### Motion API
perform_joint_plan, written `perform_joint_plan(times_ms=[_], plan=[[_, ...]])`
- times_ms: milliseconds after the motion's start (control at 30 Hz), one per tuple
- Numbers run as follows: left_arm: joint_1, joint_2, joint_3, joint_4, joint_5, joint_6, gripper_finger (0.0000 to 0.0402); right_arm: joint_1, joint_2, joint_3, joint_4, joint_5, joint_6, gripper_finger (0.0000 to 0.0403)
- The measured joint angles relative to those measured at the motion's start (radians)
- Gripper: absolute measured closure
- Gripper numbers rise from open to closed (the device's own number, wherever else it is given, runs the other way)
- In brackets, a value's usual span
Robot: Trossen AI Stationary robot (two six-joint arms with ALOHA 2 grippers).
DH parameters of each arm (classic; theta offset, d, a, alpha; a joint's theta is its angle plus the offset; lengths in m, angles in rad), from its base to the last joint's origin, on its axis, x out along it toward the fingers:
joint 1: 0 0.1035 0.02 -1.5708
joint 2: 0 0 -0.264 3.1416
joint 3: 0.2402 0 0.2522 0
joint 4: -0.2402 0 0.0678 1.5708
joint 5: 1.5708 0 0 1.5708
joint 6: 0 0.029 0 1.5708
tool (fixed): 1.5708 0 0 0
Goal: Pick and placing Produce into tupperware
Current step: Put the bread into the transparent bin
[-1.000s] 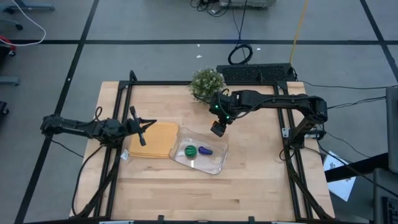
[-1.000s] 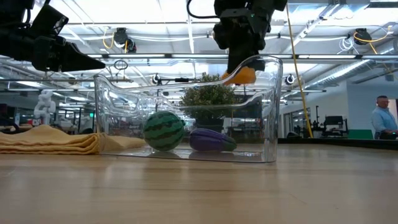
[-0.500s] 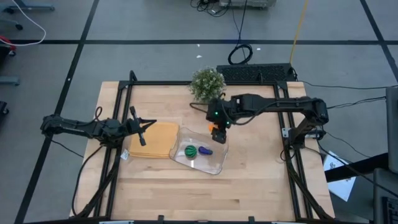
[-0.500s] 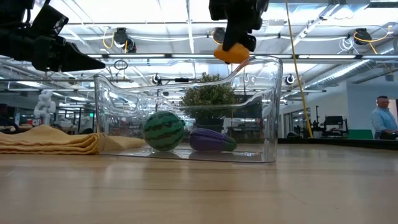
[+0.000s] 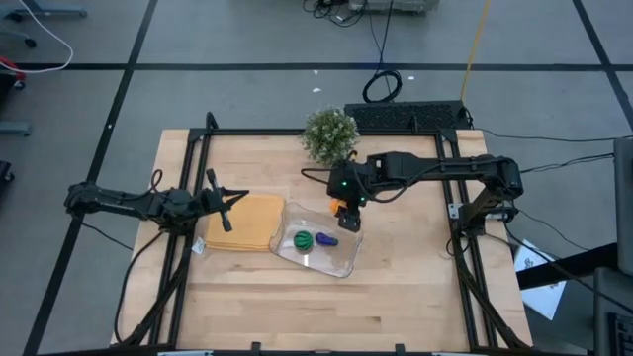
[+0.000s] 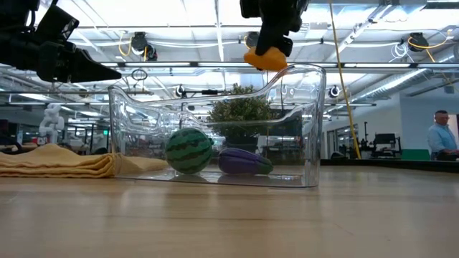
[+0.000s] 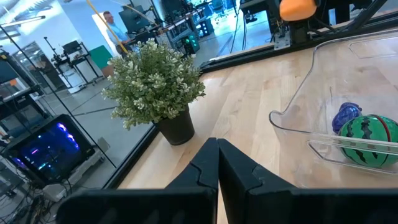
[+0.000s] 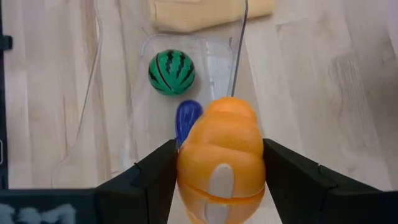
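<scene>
My right gripper (image 5: pixel 342 206) hangs over the far right corner of the clear tupperware (image 5: pixel 338 261), shut on the rounded orange piece (image 6: pixel 265 59), which sits above the container's rim (image 6: pixel 308 72). The round green striped piece (image 5: pixel 303 239) and the long purple piece (image 5: pixel 326 238) lie side by side on the tupperware's floor. They also show in the right wrist view, green (image 8: pixel 171 72) and purple (image 8: pixel 186 118). My left gripper (image 5: pixel 235 199) is shut and waits above the left part of the tan mat. My right gripper pinches the orange piece (image 8: pixel 222 155) between its two fingers (image 8: pixel 155 177), one on each side of its rounded body. The fingers come from above, pointing down. The piece is lifted clear and hangs over the tupperware's far right corner.
A folded tan mat (image 5: pixel 247 221) lies against the tupperware's left side. A bushy potted plant (image 5: pixel 329 133) stands near the far edge, just behind my right arm. A dark keyboard (image 5: pixel 406 116) lies past the far edge. A person (image 6: pixel 437 136) stands far off in the room.
My right gripper has risen with the orange piece and shifted a little toward the table's left. The piece was level with the tupperware's upper wall and now sits above its rim. The gripper has stayed shut on it.
</scene>
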Motion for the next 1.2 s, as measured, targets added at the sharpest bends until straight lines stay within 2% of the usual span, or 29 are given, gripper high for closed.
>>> perform_joint_plan(times_ms=[233, 433, 733, 867, 1200], plan=[[0.0, 0.0, 0.0, 0.0, 0.0, 0.0, 0.0398, 0.0, 0.0, 0.0, 0.018, -0.008, 0.066, 0.0195], [0.0, 0.0, 0.0, 0.0, 0.0, 0.0, 0.0398, 0.0, 0.0, 0.004, -0.009, -0.074, 0.122, 0.0195], [0.0, 0.0, 0.0, 0.0, 0.0, 0.0, 0.0398, 0.0, 0.0, 0.118, -0.01, -0.088, 0.118, 0.0195], [0.0, 0.0, 0.0, 0.0, 0.0, 0.0, 0.0398, 0.0, 0.0, 0.168, -0.064, -0.09, 0.125, 0.0195], [0.0, 0.0, 0.0, 0.0, 0.0, 0.0, 0.0398, 0.014, 0.0, 0.185, -0.131, -0.168, 0.169, 0.0195]])
